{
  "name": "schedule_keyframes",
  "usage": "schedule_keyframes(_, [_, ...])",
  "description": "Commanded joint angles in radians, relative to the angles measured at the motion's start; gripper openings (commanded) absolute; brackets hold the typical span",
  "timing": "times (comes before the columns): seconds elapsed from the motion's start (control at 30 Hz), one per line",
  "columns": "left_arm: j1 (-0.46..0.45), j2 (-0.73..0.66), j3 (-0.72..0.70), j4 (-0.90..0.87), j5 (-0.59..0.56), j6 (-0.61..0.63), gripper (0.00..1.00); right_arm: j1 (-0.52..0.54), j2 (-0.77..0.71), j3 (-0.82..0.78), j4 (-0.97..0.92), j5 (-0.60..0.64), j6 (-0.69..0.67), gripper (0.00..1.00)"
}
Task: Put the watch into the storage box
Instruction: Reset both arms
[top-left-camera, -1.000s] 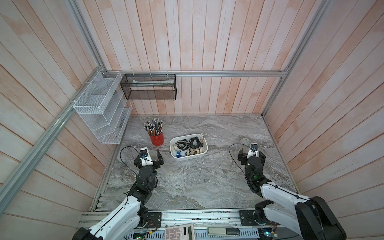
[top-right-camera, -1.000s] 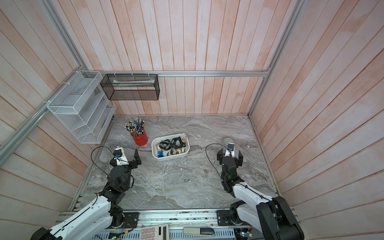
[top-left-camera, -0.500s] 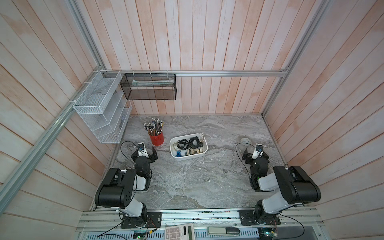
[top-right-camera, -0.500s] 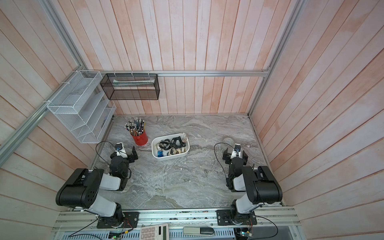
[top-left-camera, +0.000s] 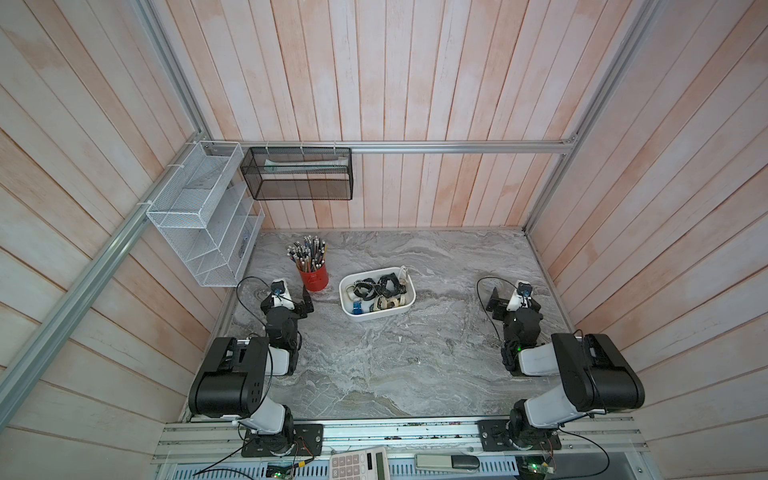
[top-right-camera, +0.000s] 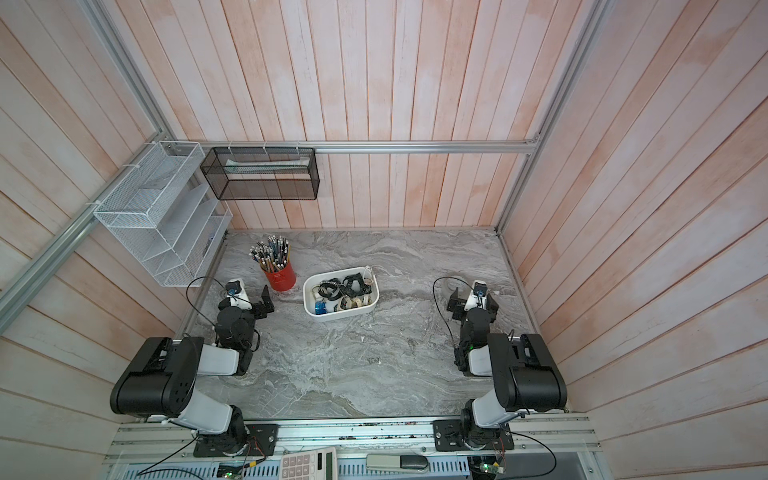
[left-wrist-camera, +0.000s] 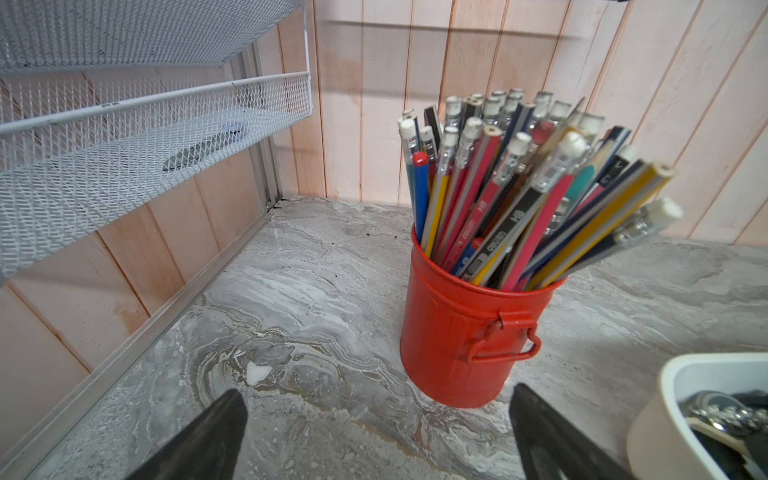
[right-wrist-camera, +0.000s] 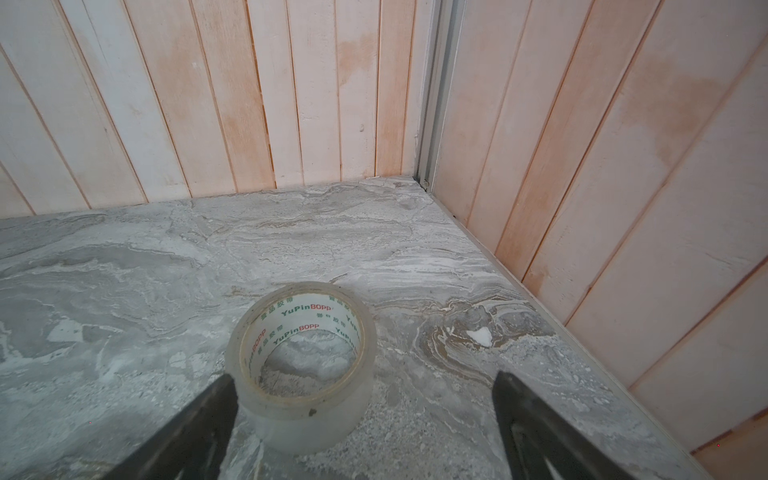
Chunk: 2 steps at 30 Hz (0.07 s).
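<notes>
Both arms are tucked low on the marble table (top-left-camera: 374, 374), and nothing is in either grip. The left gripper (left-wrist-camera: 376, 397) has its jaws spread wide and empty, and the right gripper (right-wrist-camera: 365, 380) is just as wide, also empty. The storage box (top-left-camera: 375, 317) sits ahead of the left gripper and off to its right, and well apart from the right gripper, off to its left. A tangle of watches (top-left-camera: 380, 289) is piled inside it. No loose watch shows on the marble in either top view, so by my read the job looks finished, or close to it. Now the hazards. The red pencil cup (left-wrist-camera: 457, 340) stands just ahead of the left gripper, toward its right finger and between gripper and box, so a straight sweep to the box could clip it and spill pencils. On the other side, a clear tape roll (right-wrist-camera: 307, 432) sits right in front of the right gripper, partly hidden behind its left finger. Push forward and it skids, close up and you've grabbed tape, not a watch. And that pile is knotted, so dipping in could hook a neighbouring strap and drag it out over the shallow wall.
</notes>
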Motion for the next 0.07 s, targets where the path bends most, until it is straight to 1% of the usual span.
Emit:
schedule_keyframes(0.0, [0.003,-0.01,0.006,-0.01,0.011,-0.004,1.0,-0.006,-0.011,0.018,-0.021,-0.013,0.013,0.98])
schedule_keyframes(0.03, [0.004,-0.009,0.006,-0.01,0.012,-0.004,1.0,-0.006,-0.012,0.017,-0.019,-0.015,0.013,0.98])
